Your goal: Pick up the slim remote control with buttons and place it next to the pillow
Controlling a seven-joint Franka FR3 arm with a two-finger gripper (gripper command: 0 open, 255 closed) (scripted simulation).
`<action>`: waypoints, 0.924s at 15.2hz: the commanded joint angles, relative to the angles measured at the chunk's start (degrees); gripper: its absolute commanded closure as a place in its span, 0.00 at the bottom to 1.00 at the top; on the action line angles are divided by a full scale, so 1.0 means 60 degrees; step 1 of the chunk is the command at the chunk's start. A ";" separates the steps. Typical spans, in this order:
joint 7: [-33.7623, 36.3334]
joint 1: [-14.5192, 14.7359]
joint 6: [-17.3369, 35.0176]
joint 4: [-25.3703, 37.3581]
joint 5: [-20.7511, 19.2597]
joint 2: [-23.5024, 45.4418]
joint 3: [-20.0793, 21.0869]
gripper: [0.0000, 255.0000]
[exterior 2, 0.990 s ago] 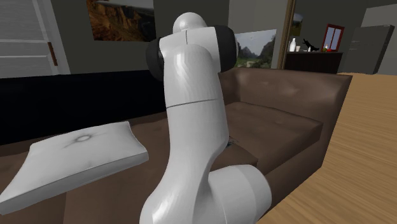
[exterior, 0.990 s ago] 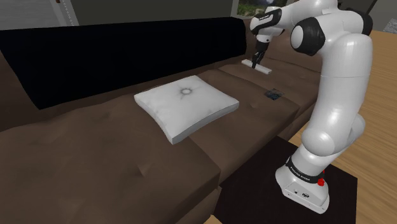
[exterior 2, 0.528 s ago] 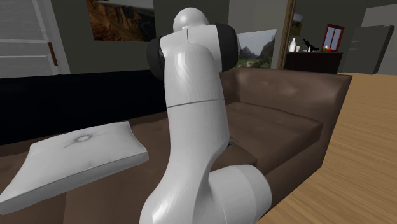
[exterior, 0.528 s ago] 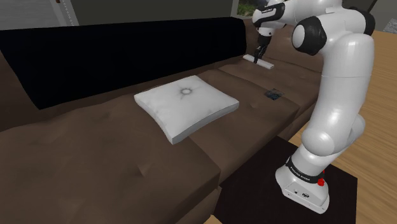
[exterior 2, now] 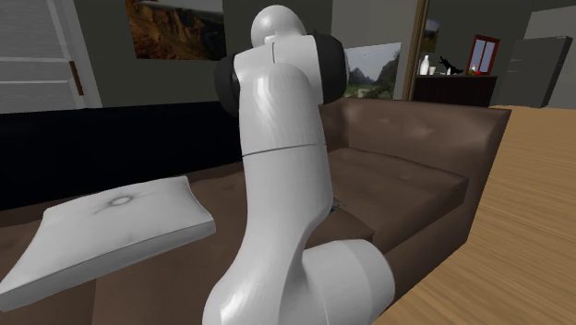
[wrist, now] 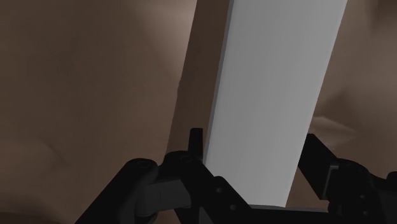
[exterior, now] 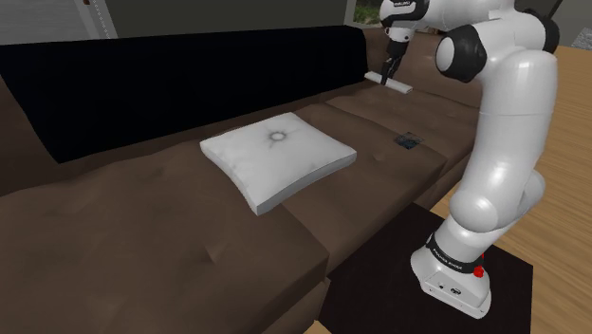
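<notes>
The remote control (exterior: 391,82) is a slim, plain white bar, held in the air above the far seat of the brown sofa (exterior: 171,218). My gripper (exterior: 387,76) is shut on it, reaching down from the upper right of the shoulder view. In the wrist view the remote control (wrist: 273,95) runs long and grey-white away from the hand, and the black fingers (wrist: 194,149) clasp its near end on both sides. The white square pillow (exterior: 276,157) lies on the middle seat, well apart from the remote; the pillow (exterior 2: 102,235) also lies at the second exterior view's left.
A small dark object (exterior: 408,142) lies on the sofa seat between the pillow and the arm. The sofa back (exterior: 190,76) is draped black. My white arm (exterior 2: 277,185) blocks the middle of the second exterior view. A wooden floor (exterior: 560,190) lies beside the stand (exterior: 455,280).
The gripper has risen with the remote control in it, lifting it off the sofa seat and a little toward the sofa back. The pillow has not moved.
</notes>
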 commanded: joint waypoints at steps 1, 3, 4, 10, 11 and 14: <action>0.0160 0.0258 0.0127 -0.0567 -0.0226 -0.0489 -0.0034 1.00; 0.0514 0.0731 0.0506 -0.1752 -0.0672 -0.1403 -0.0062 1.00; 0.0716 0.0934 0.0663 -0.2294 -0.0900 -0.1845 -0.0050 1.00; 0.2124 0.1730 0.1232 -0.5045 -0.2203 -0.4339 0.0343 1.00; 0.2371 0.1797 0.1272 -0.5439 -0.2387 -0.4726 0.0458 1.00; 0.3094 0.1919 0.1316 -0.6536 -0.2846 -0.5837 0.0863 1.00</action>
